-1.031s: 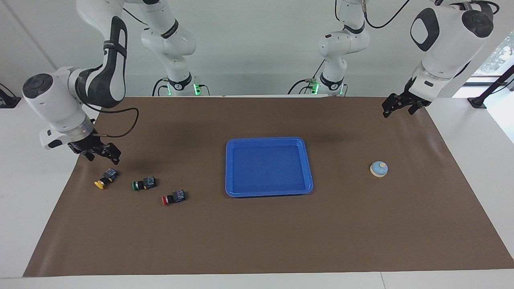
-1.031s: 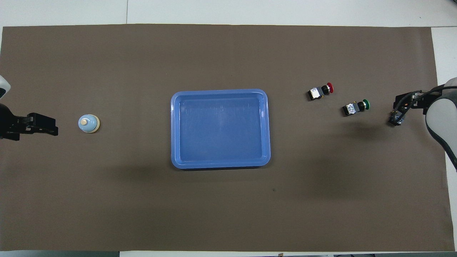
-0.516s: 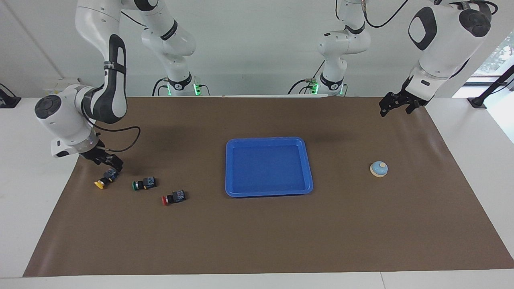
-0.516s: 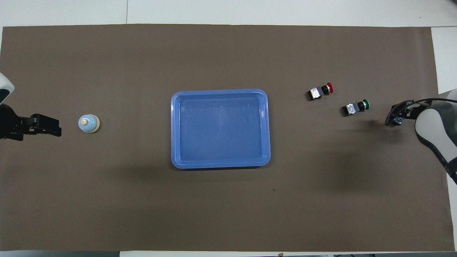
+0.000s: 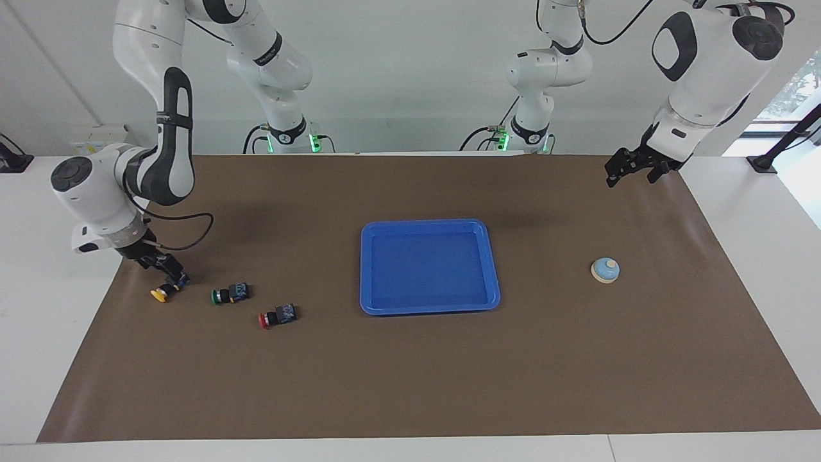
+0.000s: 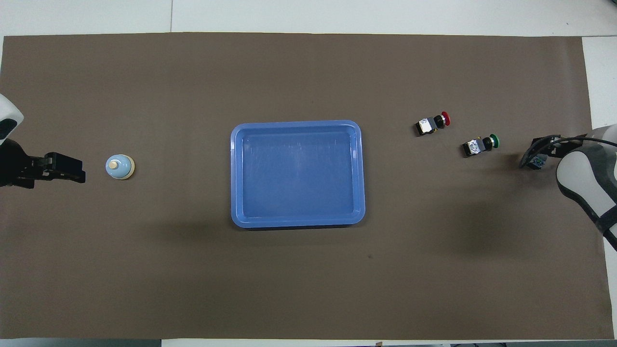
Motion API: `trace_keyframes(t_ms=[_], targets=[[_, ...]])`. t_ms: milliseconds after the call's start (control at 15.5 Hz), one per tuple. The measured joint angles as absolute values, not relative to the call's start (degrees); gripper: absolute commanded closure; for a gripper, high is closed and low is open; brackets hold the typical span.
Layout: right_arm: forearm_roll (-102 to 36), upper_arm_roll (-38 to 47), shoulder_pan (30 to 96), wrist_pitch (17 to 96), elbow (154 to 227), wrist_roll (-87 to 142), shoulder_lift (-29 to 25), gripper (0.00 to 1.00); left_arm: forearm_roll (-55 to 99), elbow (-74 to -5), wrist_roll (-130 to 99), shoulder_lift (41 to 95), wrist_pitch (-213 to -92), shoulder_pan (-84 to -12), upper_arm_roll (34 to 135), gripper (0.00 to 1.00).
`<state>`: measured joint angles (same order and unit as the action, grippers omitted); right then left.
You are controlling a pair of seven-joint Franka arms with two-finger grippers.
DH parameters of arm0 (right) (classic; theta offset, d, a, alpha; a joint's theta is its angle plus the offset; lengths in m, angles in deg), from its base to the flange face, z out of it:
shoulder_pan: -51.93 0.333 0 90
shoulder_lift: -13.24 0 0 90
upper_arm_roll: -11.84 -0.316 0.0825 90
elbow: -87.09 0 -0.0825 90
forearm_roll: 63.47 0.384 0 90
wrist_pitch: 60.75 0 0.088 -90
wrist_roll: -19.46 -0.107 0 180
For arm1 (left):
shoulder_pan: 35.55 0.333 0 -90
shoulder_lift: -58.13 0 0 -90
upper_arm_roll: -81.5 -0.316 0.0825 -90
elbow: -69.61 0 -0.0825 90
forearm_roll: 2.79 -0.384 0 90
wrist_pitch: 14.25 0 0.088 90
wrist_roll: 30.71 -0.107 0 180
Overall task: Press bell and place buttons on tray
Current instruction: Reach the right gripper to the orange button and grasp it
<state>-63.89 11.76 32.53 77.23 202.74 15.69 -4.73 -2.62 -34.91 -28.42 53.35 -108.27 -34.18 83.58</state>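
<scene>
A brown mat (image 5: 410, 372) is covering a white table (image 5: 58, 308) in front of a pale wall; the two white arms are reaching in from their bases at the robots' edge. A blue tray (image 5: 494, 269) is lying flat at the middle of the mat, with nothing in it. Toward the right arm's end, three buttons are lying on their sides in a slanting row, well apart from the tray: the red button (image 5: 276, 316) is sitting closest to the tray and farthest from the robots; the green button (image 5: 229, 294) is lying beside it, a little nearer to the robots; the yellow button (image 5: 165, 290) is lying at the outer end of the row. The right gripper (image 5: 172, 276) is reaching down low onto the body of the yellow button, its fingers standing around the body, while the yellow cap is poking out free; whether the fingers are pressing on the body cannot be told. Toward the left arm's end, the bell (image 5: 605, 270) is standing upright on the mat, well apart from the tray. The left gripper (image 5: 632, 168) is hanging in the air over the mat's corner at the left arm's end, clear of the bell and holding nothing; its fingers are wide open.
</scene>
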Motion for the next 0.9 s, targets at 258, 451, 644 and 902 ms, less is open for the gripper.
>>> trace_keyframes(t_ms=[258, 451, 644, 902], targets=[[-63.89, 11.69, 33.36, 77.54, 202.72, 15.6, -4.84, 0.11, -2.62, -34.66, -28.42, 53.48, -108.76, -34.18, 83.33, 0.0], [-63.89, 11.71, 33.37, 77.54, 202.86, 15.6, -5.12, 0.46, -2.62, -34.66, -28.42, 53.59, -108.74, -34.2, 83.34, 0.0], [-63.9, 11.71, 33.37, 77.54, 202.96, 15.83, -5.39, 0.9, -2.62, -34.66, -28.42, 53.66, -108.74, -34.2, 83.34, 0.0], [-63.96, 11.57, 33.49, 75.95, 202.51, 22.74, -5.34, 1.0, -2.62, -34.31, -28.42, 53.61, -108.79, -34.23, 83.32, 0.0]])
